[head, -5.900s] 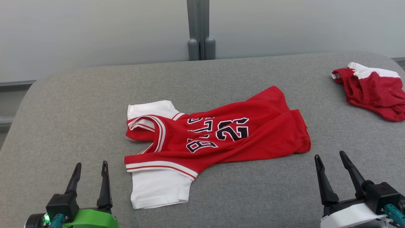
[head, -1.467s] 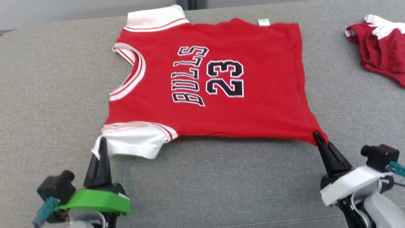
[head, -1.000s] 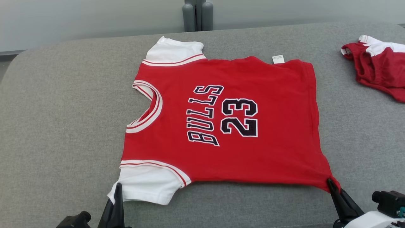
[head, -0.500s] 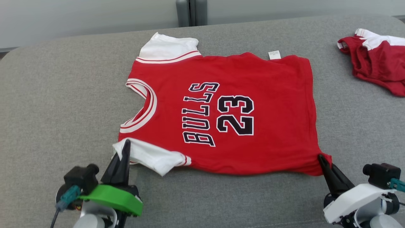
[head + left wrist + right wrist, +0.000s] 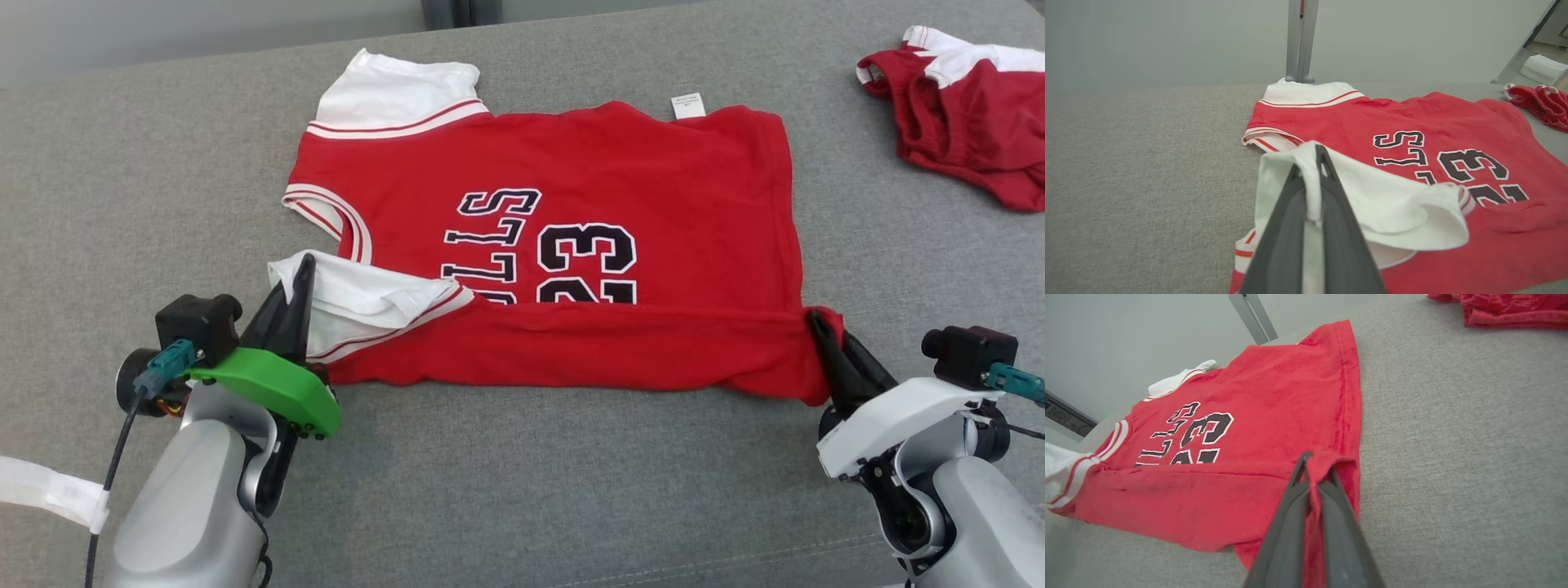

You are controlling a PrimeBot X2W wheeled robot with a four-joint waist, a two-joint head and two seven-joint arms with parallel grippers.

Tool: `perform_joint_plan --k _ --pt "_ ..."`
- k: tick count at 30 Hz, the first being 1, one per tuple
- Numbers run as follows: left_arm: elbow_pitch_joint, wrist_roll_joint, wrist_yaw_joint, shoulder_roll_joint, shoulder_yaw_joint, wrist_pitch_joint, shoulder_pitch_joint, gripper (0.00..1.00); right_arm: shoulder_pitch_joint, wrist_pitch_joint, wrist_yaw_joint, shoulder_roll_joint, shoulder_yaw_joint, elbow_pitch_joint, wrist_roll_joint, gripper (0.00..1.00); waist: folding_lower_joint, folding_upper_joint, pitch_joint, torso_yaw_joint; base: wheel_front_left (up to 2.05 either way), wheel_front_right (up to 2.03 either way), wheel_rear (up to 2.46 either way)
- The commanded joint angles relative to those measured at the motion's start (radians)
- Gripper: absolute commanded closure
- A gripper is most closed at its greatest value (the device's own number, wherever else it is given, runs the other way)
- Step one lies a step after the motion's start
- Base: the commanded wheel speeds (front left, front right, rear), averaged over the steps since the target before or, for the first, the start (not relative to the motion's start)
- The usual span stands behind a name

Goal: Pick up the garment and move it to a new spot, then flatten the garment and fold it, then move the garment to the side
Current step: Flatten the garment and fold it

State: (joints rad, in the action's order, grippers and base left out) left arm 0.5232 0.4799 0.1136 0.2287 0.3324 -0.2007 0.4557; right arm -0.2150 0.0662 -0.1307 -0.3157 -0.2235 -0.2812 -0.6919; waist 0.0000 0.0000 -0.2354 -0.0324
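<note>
Nearby, a second red-and-white garment (image 5: pixel 963 106) lies crumpled at the far right corner of the grey padded surface (image 5: pixel 122 163), well apart from the work. A grey post (image 5: pixel 1299 41) stands behind the far edge against a pale wall (image 5: pixel 1167 36). The jersey (image 5: pixel 620 163) lies mid-surface, its near edge raised and turned over the lettering. The left gripper (image 5: pixel 300 273) is clamped on the white sleeve (image 5: pixel 1372 196), and the right gripper (image 5: pixel 816 322) on the red hem corner (image 5: pixel 1331 461).
</note>
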Motion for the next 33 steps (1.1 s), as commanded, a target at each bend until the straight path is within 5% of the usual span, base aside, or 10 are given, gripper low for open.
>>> perform_joint_plan --k 1,10,19,33 --pt "0.024 -0.018 0.002 0.001 0.004 -0.021 0.031 0.0 -0.012 0.023 0.0 0.002 -0.003 -0.013 0.002 0.0 0.0 0.0 -0.003 -0.006 0.0 0.0 0.0" --pt "0.071 -0.013 0.01 -0.009 -0.036 -0.065 -0.028 0.0 0.074 0.136 0.0 -0.027 -0.03 -0.023 0.077 0.0 0.0 0.0 0.041 0.002 0.0 0.0 0.0" --pt "0.079 -0.037 0.011 -0.006 -0.069 -0.064 -0.151 0.0 0.128 0.132 0.0 -0.008 -0.026 -0.022 0.125 0.0 0.0 0.0 0.039 0.004 0.0 0.0 0.0" --pt "0.282 -0.02 0.018 -0.019 -0.013 -0.061 -0.008 0.0 -0.007 0.142 0.0 0.071 -0.051 -0.175 0.134 0.0 0.0 0.0 -0.013 -0.014 0.0 0.0 0.0"
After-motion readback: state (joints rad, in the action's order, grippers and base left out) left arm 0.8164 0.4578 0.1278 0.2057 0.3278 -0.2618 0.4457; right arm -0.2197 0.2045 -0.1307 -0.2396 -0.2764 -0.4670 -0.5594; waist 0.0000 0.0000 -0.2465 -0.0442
